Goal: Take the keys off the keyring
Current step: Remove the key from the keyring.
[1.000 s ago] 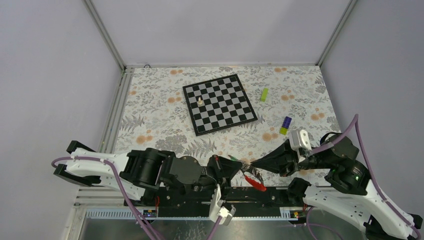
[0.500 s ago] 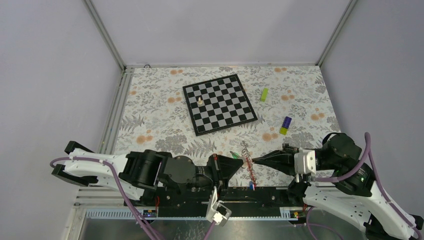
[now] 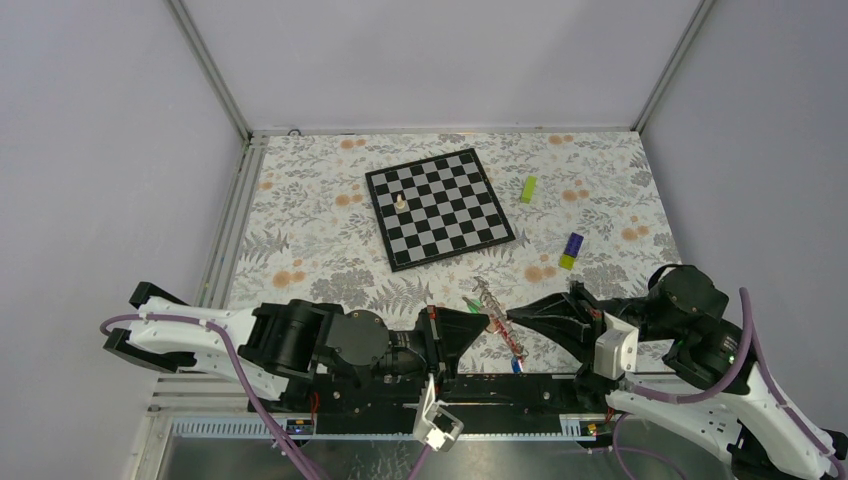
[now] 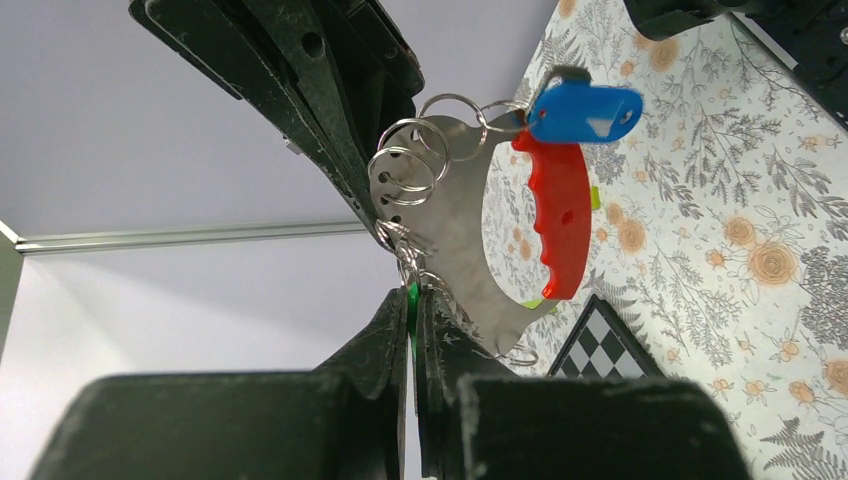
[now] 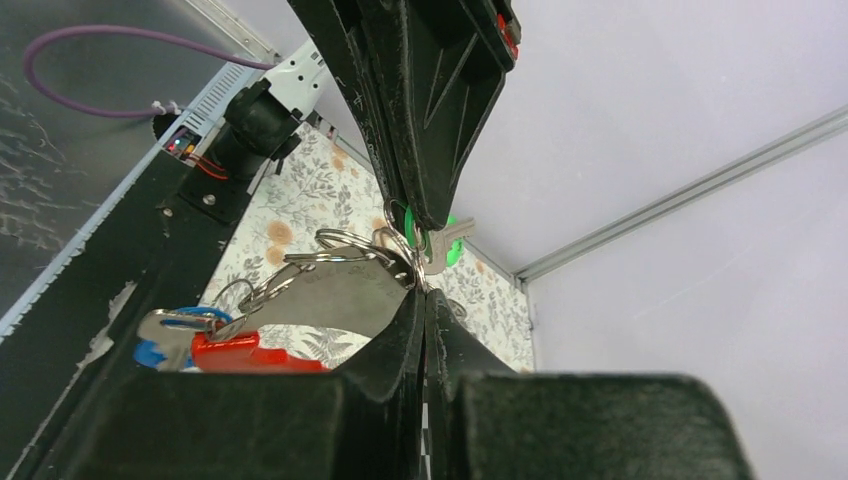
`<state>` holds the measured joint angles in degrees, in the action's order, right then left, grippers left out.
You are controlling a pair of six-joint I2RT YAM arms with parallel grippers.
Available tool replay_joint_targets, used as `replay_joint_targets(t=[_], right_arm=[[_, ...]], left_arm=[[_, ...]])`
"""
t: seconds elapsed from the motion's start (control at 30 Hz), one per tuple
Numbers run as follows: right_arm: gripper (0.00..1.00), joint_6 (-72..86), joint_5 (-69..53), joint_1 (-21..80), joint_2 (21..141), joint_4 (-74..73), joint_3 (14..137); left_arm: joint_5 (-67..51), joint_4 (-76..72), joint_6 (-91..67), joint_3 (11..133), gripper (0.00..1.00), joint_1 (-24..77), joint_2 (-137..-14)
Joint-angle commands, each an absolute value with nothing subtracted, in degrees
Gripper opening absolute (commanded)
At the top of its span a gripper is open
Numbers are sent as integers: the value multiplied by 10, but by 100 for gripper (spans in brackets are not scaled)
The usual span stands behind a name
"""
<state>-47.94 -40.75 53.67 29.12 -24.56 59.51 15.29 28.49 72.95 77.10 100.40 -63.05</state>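
Left wrist: left end effector point(image 4: 413, 300) pinches mostly hidden green key point(image 4: 410, 291); right end effector point(image 5: 422, 295) clamps keyring point(image 4: 405, 172).

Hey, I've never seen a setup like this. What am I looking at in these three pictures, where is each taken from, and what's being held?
These are two robot arms bolted at a table's near edge, each ending in a two-finger claw. The wide picture looks down from above and behind; the other two come from cameras on each wrist. On the flowery table lie a chessboard with one pale piece, a lime-green block and a purple-and-yellow block. Both claws are shut, meeting above the table: the left claw pinches a green key, the right claw grips the keyring, from which a blue key and red tag hang.
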Motion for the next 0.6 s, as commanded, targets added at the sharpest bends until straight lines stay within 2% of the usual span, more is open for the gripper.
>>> replay_joint_targets(t=[0.0, 0.57], right_arm=[[0, -535, -399, 539, 297, -223, 633], [0, -657, -405, 539, 325, -247, 684]], left_arm=[[158, 244, 744, 774, 0, 1005, -623], [174, 224, 767, 778, 0, 1005, -628]])
